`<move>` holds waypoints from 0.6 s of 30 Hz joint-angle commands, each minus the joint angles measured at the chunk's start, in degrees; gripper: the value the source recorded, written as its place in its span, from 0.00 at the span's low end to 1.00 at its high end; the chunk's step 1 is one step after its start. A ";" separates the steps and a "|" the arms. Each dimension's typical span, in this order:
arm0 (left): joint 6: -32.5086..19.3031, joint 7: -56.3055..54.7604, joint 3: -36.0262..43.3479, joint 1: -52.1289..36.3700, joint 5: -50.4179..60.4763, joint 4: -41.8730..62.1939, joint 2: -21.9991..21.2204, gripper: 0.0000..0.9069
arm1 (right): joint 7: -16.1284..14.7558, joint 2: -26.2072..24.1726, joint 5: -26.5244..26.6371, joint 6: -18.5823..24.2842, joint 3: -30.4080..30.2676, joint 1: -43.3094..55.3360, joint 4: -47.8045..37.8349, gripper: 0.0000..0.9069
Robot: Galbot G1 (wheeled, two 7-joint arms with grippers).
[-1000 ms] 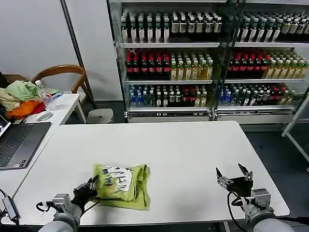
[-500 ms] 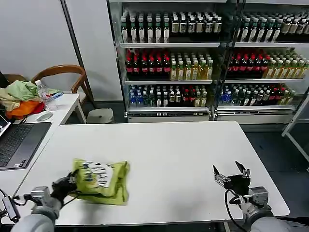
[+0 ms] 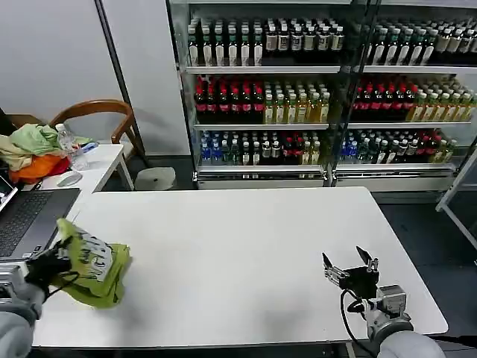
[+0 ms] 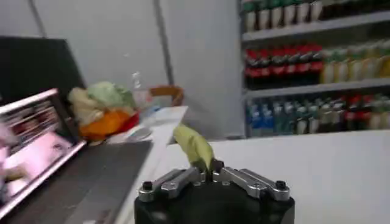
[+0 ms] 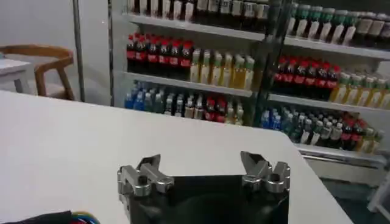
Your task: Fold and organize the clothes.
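Observation:
The clothes are a folded lime yellow-green T-shirt (image 3: 93, 261) with a pale print, lying at the white table's (image 3: 238, 246) left edge. My left gripper (image 3: 54, 262) is shut on its near left side; in the left wrist view a strip of the yellow-green fabric (image 4: 194, 146) rises from between the closed fingers of the left gripper (image 4: 212, 169). My right gripper (image 3: 349, 265) stands open above the table's front right part with nothing between its fingers. In the right wrist view the right gripper (image 5: 204, 167) has its jaws wide apart over bare tabletop.
An open laptop (image 3: 26, 220) lies on the adjoining table at left, close to the shirt. Behind it are a heap of pale green, beige and orange garments (image 3: 30, 153), a water bottle (image 3: 68, 145) and a wooden chair (image 3: 97, 115). Drink coolers (image 3: 313, 89) line the back.
My left gripper has dragged the folded shirt leftward across the table, from left of centre to the left edge. The right gripper drifted slightly left and stays open.

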 commanded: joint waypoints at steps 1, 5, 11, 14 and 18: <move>-2.51 1.74 44.11 -0.55 28.04 -9.78 -15.27 0.06 | 0.04 0.86 -0.93 0.06 -0.10 -0.25 -0.21 1.00; -4.95 5.26 51.53 -4.51 31.68 -7.01 -19.22 0.06 | 0.03 0.87 -1.37 -0.07 0.29 -0.98 0.19 1.00; -3.61 3.50 46.79 -12.96 22.55 -2.66 -19.53 0.06 | -0.03 1.09 -1.58 -0.05 1.18 -1.88 0.31 1.00; -1.47 1.28 45.37 -14.94 20.18 -2.25 -18.89 0.06 | -0.06 0.91 -1.59 -0.05 1.31 -1.88 0.33 1.00; -0.66 -1.71 46.61 -16.30 20.26 -0.66 -20.48 0.06 | 0.02 1.16 -1.67 -0.19 0.96 -1.42 0.20 1.00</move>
